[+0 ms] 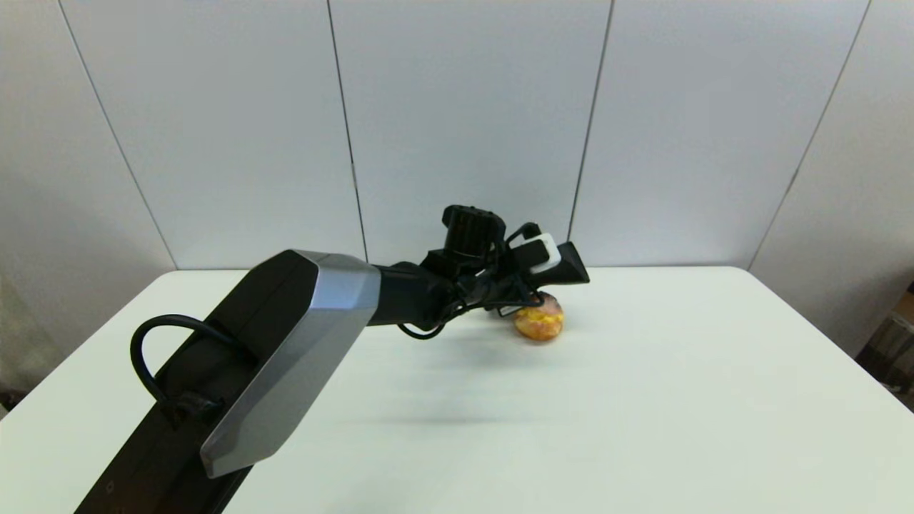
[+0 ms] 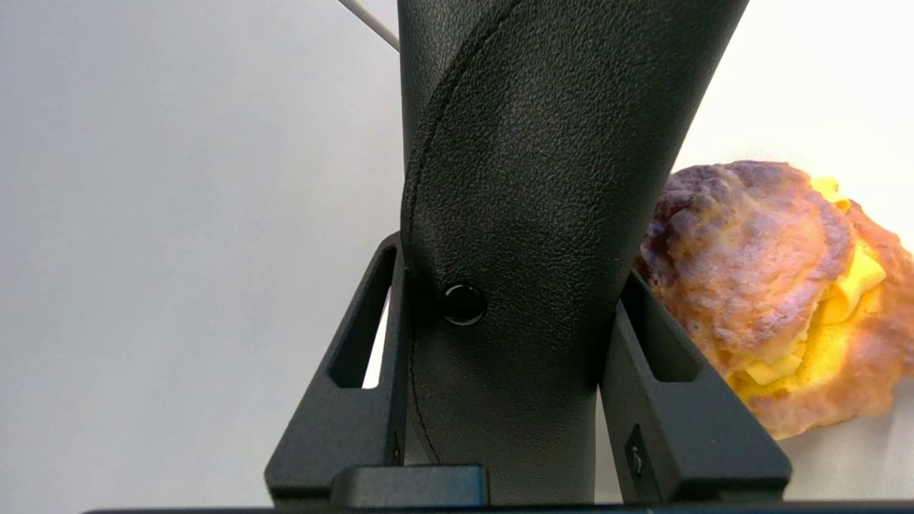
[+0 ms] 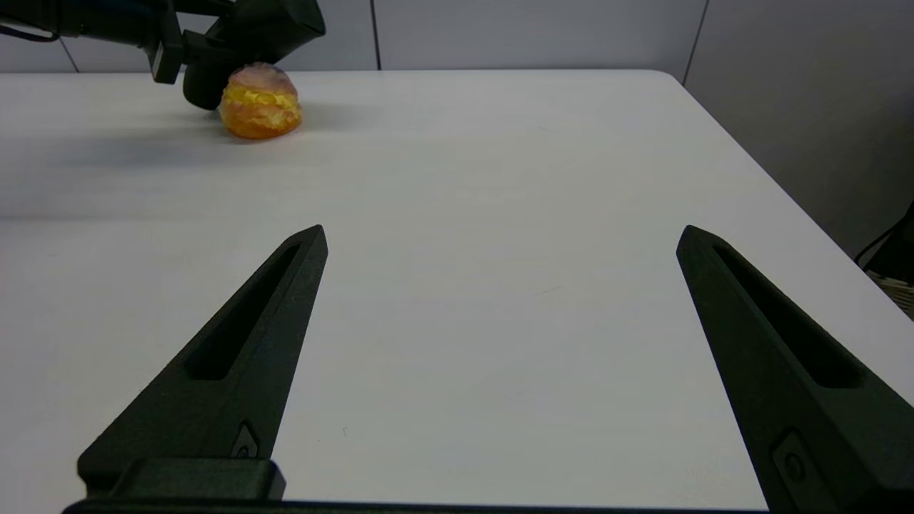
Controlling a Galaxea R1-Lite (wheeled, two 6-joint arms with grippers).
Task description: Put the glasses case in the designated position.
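Note:
The glasses case (image 2: pixel 528 178), matte black with a small snap, stands between the fingers (image 2: pixel 357 371) of my left gripper (image 2: pixel 510 264), which is shut on it. In the head view the left gripper (image 1: pixel 534 273) hovers above the table's far middle, and the case's squared end (image 1: pixel 573 265) sticks out to the right, just above a round golden pastry (image 1: pixel 539 323). The pastry (image 2: pixel 771 285) lies close beside the case. My right gripper (image 3: pixel 503 235) stands open over bare table near the front right, holding nothing; it does not show in the head view.
The white table (image 1: pixel 643 400) ends at grey wall panels (image 1: pixel 464 107) behind the pastry. From the right wrist view the pastry (image 3: pixel 258 101) and the left gripper with the case (image 3: pixel 250 28) are far off. The table's right edge (image 3: pixel 771 185) drops to the floor.

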